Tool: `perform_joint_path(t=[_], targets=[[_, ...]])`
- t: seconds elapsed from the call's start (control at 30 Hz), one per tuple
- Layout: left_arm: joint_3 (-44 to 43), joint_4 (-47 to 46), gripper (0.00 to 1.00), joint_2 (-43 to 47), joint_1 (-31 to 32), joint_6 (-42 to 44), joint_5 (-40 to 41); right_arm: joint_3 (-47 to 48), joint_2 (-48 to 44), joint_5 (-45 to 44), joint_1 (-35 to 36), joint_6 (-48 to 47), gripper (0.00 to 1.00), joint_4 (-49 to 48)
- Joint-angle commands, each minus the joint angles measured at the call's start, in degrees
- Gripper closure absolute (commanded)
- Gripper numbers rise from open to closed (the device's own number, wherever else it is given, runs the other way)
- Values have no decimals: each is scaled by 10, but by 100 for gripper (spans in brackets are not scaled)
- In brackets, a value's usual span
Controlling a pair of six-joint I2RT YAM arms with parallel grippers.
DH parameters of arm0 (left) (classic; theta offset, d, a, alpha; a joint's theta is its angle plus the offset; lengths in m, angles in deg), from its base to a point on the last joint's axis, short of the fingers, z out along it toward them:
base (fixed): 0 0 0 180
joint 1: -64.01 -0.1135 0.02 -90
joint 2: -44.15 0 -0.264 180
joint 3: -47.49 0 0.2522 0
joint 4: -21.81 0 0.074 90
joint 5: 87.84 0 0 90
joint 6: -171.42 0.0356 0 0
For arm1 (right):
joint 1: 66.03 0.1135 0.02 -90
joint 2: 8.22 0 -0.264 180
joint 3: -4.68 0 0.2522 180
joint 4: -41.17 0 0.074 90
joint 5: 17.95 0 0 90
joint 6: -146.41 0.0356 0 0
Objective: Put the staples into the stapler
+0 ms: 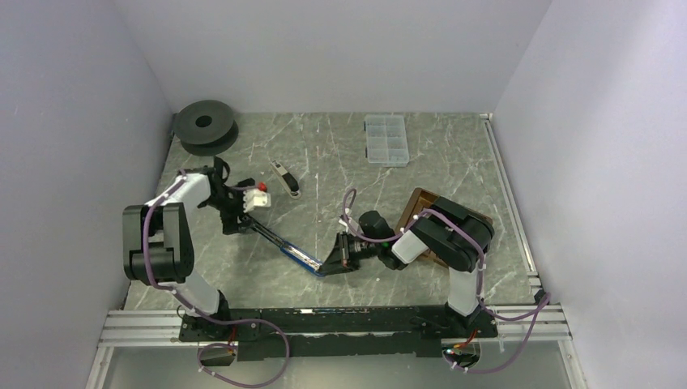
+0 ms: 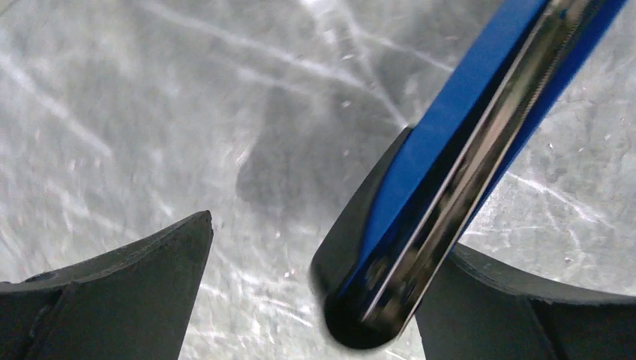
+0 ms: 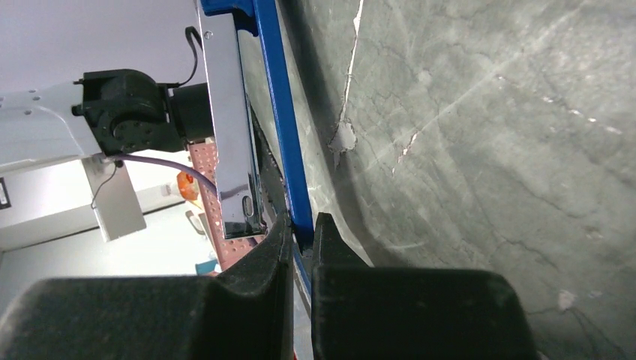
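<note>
The blue stapler (image 1: 296, 253) is held swung open just above the marble table, stretched between my two grippers. Its blue arm and shiny metal channel (image 2: 465, 150) run diagonally through the left wrist view, with the rounded black end low between the fingers. My left gripper (image 1: 241, 220) (image 2: 330, 240) is open; its right finger sits just behind the stapler and its left finger stands well apart. My right gripper (image 1: 339, 263) (image 3: 302, 225) is shut on the stapler's blue arm (image 3: 281, 112), with the chrome magazine (image 3: 229, 135) standing free beside it. No staples can be made out in any view.
A clear plastic compartment box (image 1: 386, 139) sits at the back, right of centre. A black spool (image 1: 206, 126) fills the back left corner. A small black and silver tool (image 1: 285, 178) lies behind the stapler. A brown tray (image 1: 420, 207) sits under my right arm.
</note>
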Motion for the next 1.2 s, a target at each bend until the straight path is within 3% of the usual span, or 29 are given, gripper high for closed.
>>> perform_joint_path(t=[0.0, 0.2, 0.3, 0.47, 0.53, 0.7, 0.83, 1.17], targets=[[-36, 64, 0, 12, -59, -95, -90, -25, 25, -69, 10, -21, 100, 131], [-37, 44, 1, 22, -82, -198, -118, -25, 52, -63, 19, -23, 100, 94], [-87, 134, 0, 12, -100, -179, -173, -30, 59, -64, 21, -19, 100, 81], [-160, 291, 1, 6, -120, -89, -172, -25, 54, -69, 22, -25, 100, 96], [-196, 330, 1, 3, -123, -97, -191, -20, 45, -73, 22, -32, 100, 110], [-153, 200, 1, 61, -106, -221, -222, -15, 44, -71, 23, -31, 100, 112], [-72, 82, 1, 103, -67, -259, -156, -21, 50, -70, 23, -25, 100, 98], [-37, -60, 0, 70, -43, -314, -13, -31, 55, -68, 23, -17, 100, 80]])
